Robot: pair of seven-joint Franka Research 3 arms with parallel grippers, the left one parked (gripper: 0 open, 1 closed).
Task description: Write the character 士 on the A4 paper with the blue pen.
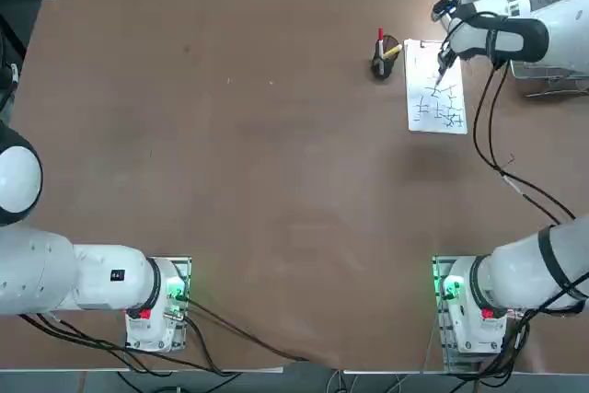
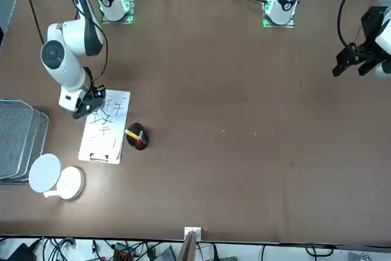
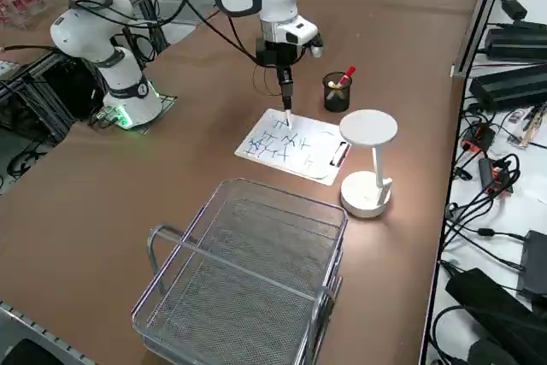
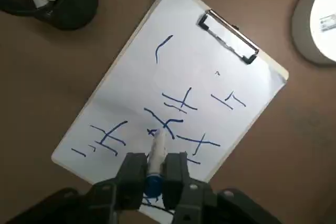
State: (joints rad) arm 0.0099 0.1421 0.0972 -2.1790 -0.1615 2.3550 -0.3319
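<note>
The A4 paper (image 4: 210, 72) is a white sheet with a clip (image 4: 228, 36) at one end and several blue handwritten strokes on it. It lies at the table's far right in the top view (image 1: 434, 89), and it also shows in the front view (image 2: 105, 128) and the right side view (image 3: 295, 144). My right gripper (image 4: 155, 169) is shut on the blue pen (image 4: 156, 153), which points down with its tip on or just above the strokes near the sheet's middle. From the side, the gripper (image 3: 285, 83) hangs straight over the paper.
A black pen cup (image 1: 384, 60) with a red-topped pen and a yellow marker stands just left of the paper. A white desk lamp (image 3: 367, 160) sits by the clip end. A wire basket (image 3: 248, 271) stands near the table's right edge.
</note>
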